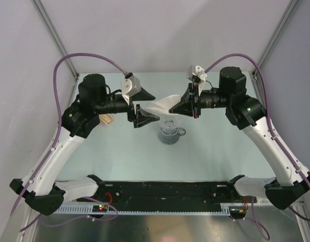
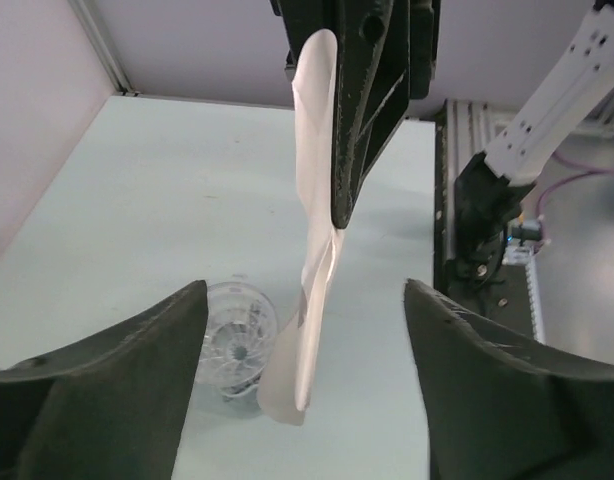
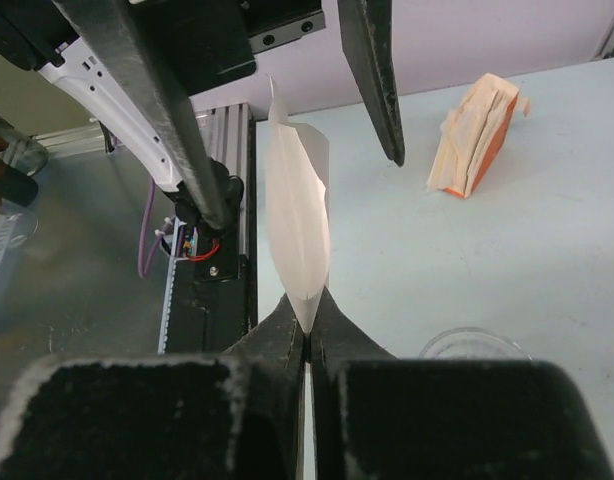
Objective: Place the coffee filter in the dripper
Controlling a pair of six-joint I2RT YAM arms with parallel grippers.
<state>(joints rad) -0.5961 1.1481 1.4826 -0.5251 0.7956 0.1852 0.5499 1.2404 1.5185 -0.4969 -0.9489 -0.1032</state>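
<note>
The coffee filter [image 1: 162, 104] is a thin white paper piece hanging in the air between the two arms, above the table. My right gripper [image 1: 173, 109] is shut on one edge of it; in the right wrist view the fingers pinch the filter's [image 3: 297, 225] lower tip at the right gripper [image 3: 309, 318]. My left gripper [image 1: 155, 107] is open, one finger on each side of the filter's [image 2: 312, 260] free end, not touching it in the left wrist view [image 2: 305, 295]. The dripper [image 1: 170, 134], a clear ribbed cone, sits on a grey jug just below the filter [image 2: 232, 342].
A tan stack of flat filters [image 1: 107, 119] lies on the table left of the dripper, behind the left arm [image 3: 477, 135]. A black rail [image 1: 165, 191] runs along the near edge between the arm bases. Grey walls close in the back and sides.
</note>
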